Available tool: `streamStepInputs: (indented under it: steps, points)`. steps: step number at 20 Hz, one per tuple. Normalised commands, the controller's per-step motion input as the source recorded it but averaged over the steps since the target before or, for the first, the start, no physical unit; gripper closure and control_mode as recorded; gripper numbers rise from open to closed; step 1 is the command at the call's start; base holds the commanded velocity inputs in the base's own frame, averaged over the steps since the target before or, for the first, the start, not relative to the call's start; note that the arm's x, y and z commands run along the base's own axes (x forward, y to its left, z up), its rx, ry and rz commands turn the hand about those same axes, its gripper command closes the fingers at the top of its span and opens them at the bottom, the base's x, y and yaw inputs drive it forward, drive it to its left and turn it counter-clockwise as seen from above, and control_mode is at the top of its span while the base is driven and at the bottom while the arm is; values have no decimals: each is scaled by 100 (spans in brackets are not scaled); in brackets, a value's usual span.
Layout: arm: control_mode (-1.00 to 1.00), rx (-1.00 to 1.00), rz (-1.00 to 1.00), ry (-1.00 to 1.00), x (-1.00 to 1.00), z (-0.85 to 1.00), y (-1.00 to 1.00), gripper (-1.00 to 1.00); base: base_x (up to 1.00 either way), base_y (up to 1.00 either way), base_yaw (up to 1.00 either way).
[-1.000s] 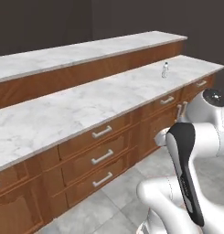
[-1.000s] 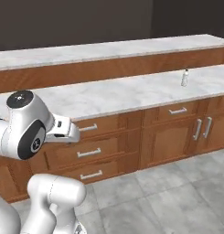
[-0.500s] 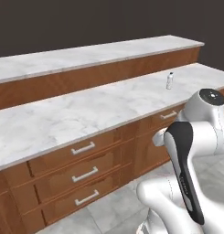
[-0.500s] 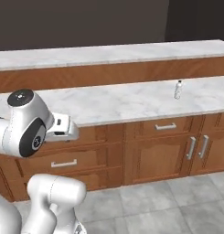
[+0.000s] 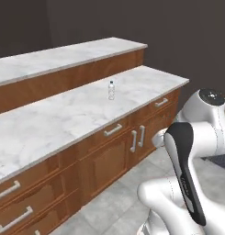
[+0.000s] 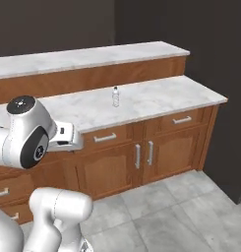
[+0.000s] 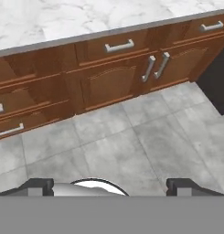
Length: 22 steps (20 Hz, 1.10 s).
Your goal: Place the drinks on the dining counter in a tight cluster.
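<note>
Base has driven along the cabinets, so the tiny clear bottle (image 5: 111, 90) on the lower counter (image 5: 63, 114) now sits mid-view; pincer (image 7: 111, 185) released, empty, aimed floorward — approach phase, no pick started.

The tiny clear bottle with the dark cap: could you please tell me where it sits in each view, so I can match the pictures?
Left base view: the tiny clear bottle stands upright, centre-top, on the lower marble counter.
Right base view: the bottle stands just left of centre, on that same counter.
Hand view: the camera looks at floor and cabinet fronts; the bottle is out of frame.
Shared landmark: the pair of vertical door handles.
</note>
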Motion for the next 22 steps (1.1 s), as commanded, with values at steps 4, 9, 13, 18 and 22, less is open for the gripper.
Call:
streamStepInputs:
  steps: [4,9,13,18,22]
  points:
    - [100,0,0,0,0,0,0,-100,75,-80,-49]
    - [100,0,0,0,0,0,0,-100,99,-92,-1]
    - [100,0,0,0,0,0,0,-100,78,-92,25]
    - [100,0,0,0,0,0,0,-100,35,-21,45]
    - [100,0,0,0,0,0,0,-100,44,0,85]
